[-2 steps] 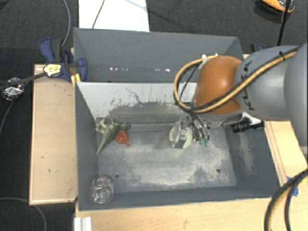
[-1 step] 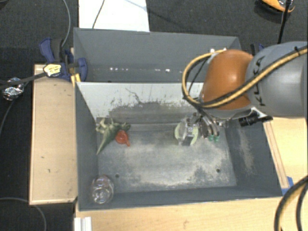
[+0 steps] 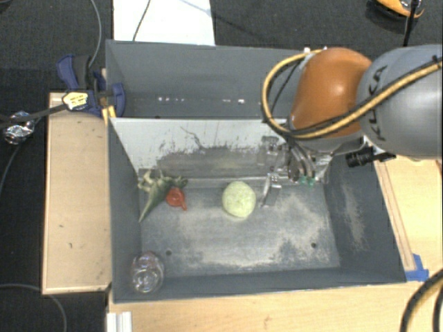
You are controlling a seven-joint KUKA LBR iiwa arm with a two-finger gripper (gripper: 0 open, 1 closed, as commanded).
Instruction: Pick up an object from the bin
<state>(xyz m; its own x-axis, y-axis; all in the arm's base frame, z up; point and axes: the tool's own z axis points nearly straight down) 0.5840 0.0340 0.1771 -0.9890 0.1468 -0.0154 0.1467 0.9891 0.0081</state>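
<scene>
Grey metal bin, seen from above. The arm enters from the right, over the right rim; its orange cover, looped by cables, hangs over the rear right part of the bin. The gripper is low near the floor, close to the foot of the back wall and right of centre. Whether its jaws are spread or pressed together cannot be told from this angle, and nothing is seen held between them.

The pale green ball lies near the middle of the floor, just beside the gripper on its left; contact cannot be judged. It sits a little in front of the back wall and is clear of every other thing.

Against the left wall, well apart from the ball, lies a green toy with long leaf-like points, and a small red piece touches its right side. A clear bottle rests in the front left corner against the front wall.

The front half of the floor and the whole right side, up to the sloping right wall, are bare.
</scene>
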